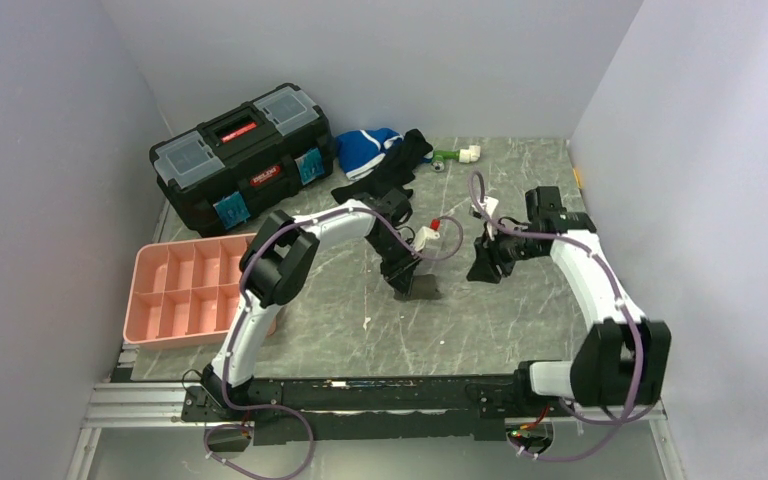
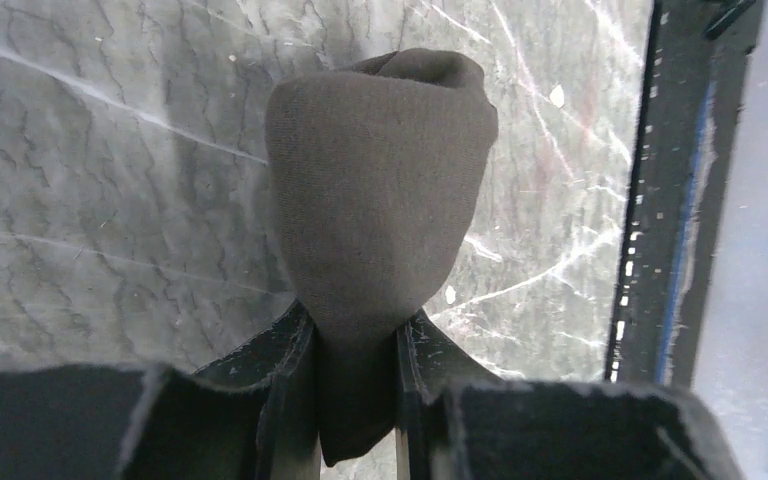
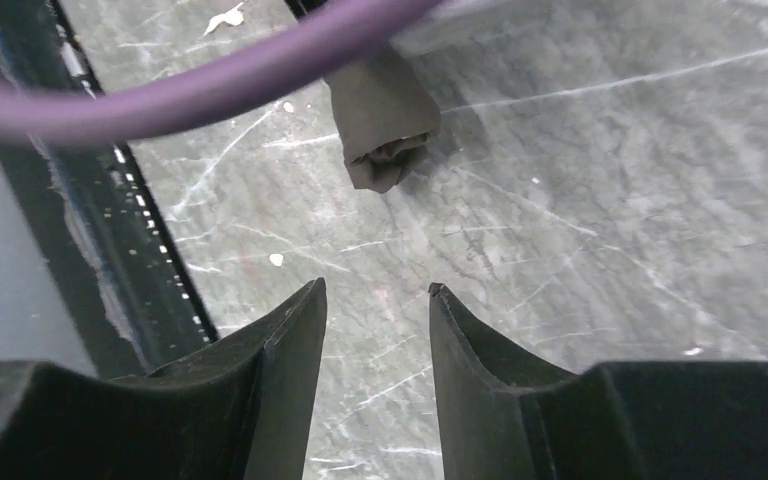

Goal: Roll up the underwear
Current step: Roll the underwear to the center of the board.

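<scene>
The underwear [image 1: 423,286] is a tight dark grey-brown roll near the middle of the marble table. In the left wrist view the roll [image 2: 380,190] fills the centre, and my left gripper [image 2: 356,328] is shut on its near end, fabric pinched between both fingers. My right gripper [image 1: 485,268] hovers to the right of the roll, apart from it. Seen from the right wrist, its fingers [image 3: 290,340] stand open over bare table, with the rolled underwear [image 3: 385,120] lying ahead of them, spiral end facing the camera.
A black toolbox [image 1: 240,155] stands at the back left, and a pink compartment tray [image 1: 185,295] sits at the left edge. A blue-and-white garment [image 1: 365,150] and a black garment [image 1: 392,172] lie at the back. A purple cable [image 3: 210,90] crosses the right wrist view.
</scene>
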